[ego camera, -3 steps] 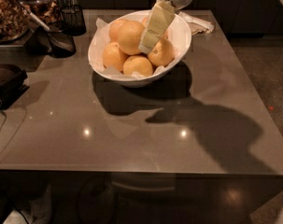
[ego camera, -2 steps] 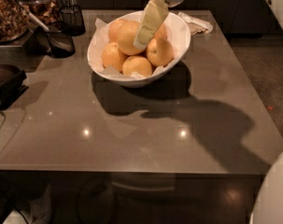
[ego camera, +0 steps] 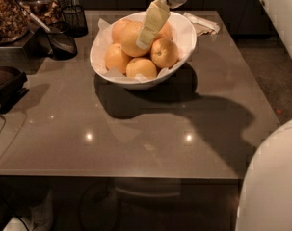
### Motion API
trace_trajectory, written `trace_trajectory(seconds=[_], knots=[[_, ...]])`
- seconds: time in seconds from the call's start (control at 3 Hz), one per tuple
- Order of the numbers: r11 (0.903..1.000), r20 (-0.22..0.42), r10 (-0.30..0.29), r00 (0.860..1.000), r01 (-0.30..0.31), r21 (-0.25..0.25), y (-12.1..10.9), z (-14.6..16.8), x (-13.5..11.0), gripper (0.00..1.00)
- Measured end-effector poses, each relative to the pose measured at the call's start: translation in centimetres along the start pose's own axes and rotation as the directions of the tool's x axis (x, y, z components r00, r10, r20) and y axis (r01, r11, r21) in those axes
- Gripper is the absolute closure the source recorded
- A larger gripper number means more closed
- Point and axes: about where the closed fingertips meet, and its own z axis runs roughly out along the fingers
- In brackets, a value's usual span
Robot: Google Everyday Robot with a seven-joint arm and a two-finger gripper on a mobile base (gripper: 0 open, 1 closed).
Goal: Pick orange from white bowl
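Note:
The white bowl (ego camera: 181, 47) stands at the back middle of the grey table, lined with white paper and holding several round fruits. The orange (ego camera: 130, 36) is the largest, pale yellow-orange, lying at the upper middle of the pile. My gripper (ego camera: 149, 32) reaches down from the top of the camera view, its pale finger lying over the right side of the orange. Smaller, deeper-orange fruits (ego camera: 165, 53) lie around it. The far side of the orange is hidden behind the finger.
A dark mesh cup (ego camera: 76, 19) and a black scoop (ego camera: 59, 41) stand at the back left beside jars of dried food (ego camera: 6, 13). A crumpled napkin (ego camera: 202, 25) lies behind the bowl. My white arm body (ego camera: 273, 186) fills the bottom right corner.
The gripper has shifted left across the bowl and now lies over the large orange. My arm body has come into view at the bottom right.

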Motion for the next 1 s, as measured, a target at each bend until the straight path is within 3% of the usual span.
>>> trace_trajectory(seconds=[0.33,1.0], knots=[[0.9999,-0.004,0.009,1.0,-0.009,-0.008,-0.6,0.8,0.2,0.2],[0.999,-0.019,-0.012,1.0,0.011,-0.043,-1.1,2.7,-0.7,0.21]])
